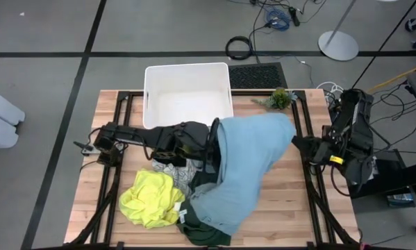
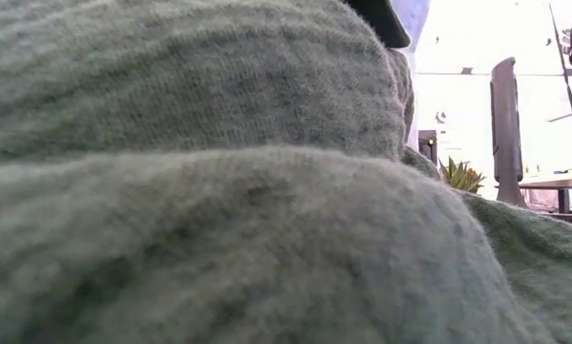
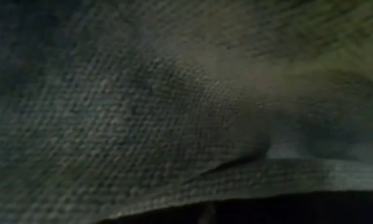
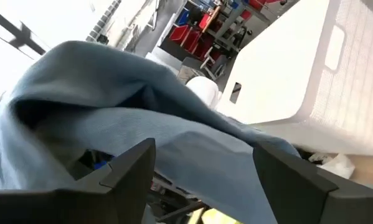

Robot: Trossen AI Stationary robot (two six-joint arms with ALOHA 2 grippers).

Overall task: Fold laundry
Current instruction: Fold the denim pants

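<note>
The light blue garment (image 1: 253, 170) stands raised in the middle of the table like a tent; in the right wrist view the same light blue garment (image 4: 111, 106) arches up. My left gripper (image 1: 212, 142) reaches in from the left and is shut on it. Cloth (image 3: 174, 124) fills the left wrist view. My right gripper (image 4: 205, 180) stands open at the table's right side (image 1: 303, 146), pointing at the garment, its fingers at the cloth's right edge. A yellow garment (image 1: 152, 198), a white patterned one (image 1: 167, 168) and a dark green one (image 1: 206, 235) lie in a heap at the near left. My left gripper holds the light blue garment from beneath near its middle, coming level from the table's left. The cloth drapes over the fingers and hides the place of contact. The garment is held up there, and its near end (image 1: 218, 215) lies on the heap.
A white plastic bin (image 1: 152, 90) stands at the far edge, a small green plant (image 1: 280, 98) to its right. Dark green cloth (image 2: 219, 191) blocks nearly all of the low view. Bare wood (image 1: 291, 201) shows at the near right.
</note>
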